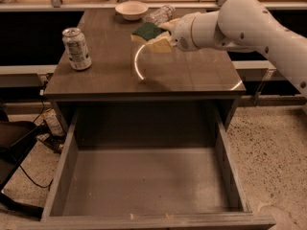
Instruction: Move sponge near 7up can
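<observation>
Camera view: a dark desk (pixel 192 75) seen from its front, with an open drawer (pixel 144 181) pulled out below at 6 o'clock. A white robot arm (pixel 249 25) reaches in from 3 o'clock. At its tip the gripper (pixel 164 35) hangs above the desk's far middle, and its fingers (pixel 167 24) are closed to the sponge's thickness, clamping the sponge (pixel 149 33). The sponge is held off the desk with its green scouring face up and the pale yellow body beneath. Its long axis runs roughly from 9 to 3 o'clock, and its free end points toward 9 o'clock.

The 7up can (pixel 76 48) stands upright near the desk's left edge, well apart from the sponge at its 9 o'clock. A pale bowl (pixel 131 9) sits at the far edge at 12 o'clock, with a clear bottle (pixel 160 14) just beside it at 1 o'clock.
</observation>
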Robot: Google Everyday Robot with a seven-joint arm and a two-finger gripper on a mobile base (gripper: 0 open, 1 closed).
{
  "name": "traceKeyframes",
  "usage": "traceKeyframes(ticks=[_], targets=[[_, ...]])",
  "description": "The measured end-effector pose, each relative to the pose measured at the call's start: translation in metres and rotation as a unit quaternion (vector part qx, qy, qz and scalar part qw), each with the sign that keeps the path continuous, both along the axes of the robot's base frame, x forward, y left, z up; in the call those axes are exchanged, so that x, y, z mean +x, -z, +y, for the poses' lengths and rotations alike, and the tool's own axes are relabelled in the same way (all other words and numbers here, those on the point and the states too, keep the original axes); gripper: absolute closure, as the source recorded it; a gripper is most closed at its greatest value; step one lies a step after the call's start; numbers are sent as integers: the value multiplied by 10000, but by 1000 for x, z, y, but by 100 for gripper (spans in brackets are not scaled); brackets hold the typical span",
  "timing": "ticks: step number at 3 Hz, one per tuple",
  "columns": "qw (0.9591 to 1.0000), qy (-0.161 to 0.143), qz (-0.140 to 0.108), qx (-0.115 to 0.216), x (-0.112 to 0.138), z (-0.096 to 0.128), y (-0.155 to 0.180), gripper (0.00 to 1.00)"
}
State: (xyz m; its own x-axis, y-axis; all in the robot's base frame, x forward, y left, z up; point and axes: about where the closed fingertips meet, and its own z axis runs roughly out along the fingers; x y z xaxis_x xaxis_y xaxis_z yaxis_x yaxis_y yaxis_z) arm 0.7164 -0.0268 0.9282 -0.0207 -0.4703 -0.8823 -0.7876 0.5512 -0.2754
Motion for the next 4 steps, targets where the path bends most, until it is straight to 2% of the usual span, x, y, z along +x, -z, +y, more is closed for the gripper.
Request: traceKeyframes(ticks=[1, 2, 3, 4], targets=[[9985, -447, 230, -194, -37, 30, 26, 100], [9931, -1031, 452, -328, -61, 61, 44, 100], [9841, -1642, 555, -394, -75, 94, 53, 100], [9752, -2085, 593, -454, -80, 121, 58, 100]])
